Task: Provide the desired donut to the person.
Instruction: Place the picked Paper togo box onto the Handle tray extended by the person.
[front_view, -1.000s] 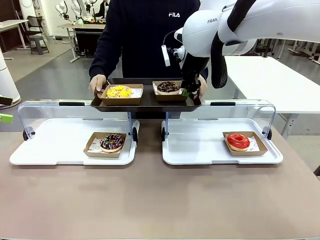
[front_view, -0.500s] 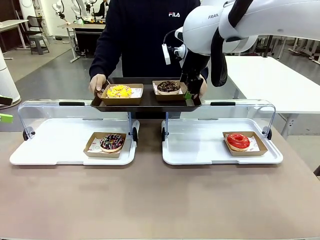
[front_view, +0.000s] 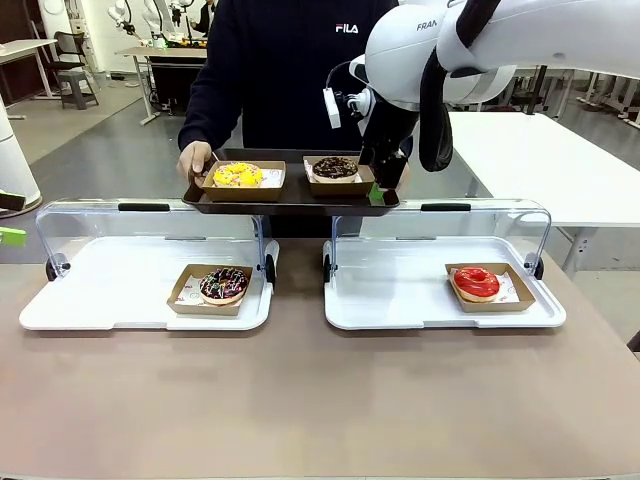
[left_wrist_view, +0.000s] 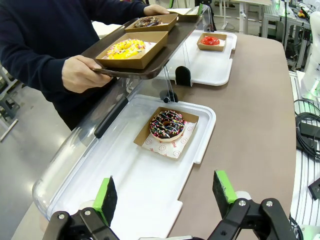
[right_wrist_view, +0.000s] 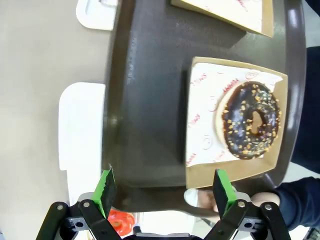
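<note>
On the brown table (front_view: 300, 400) you see two white trays (front_view: 120, 300) (clear lids raised) with one donut each; the person's dark tray (front_view: 290, 200) carries two more, chocolate donut (front_view: 334, 167) beside the spread right gripper (front_view: 378, 185). Left gripper (left_wrist_view: 165, 192) gapes empty.

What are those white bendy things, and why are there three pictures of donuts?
They are two robot arms. One camera looks across the table at the person; the others ride on each arm's wrist. The person holds a dark tray with a yellow donut and a chocolate donut. The right claw hangs open above that tray, holding nothing. The left claw is open too. On the table, white trays hold a sprinkled donut and a red donut.
</note>
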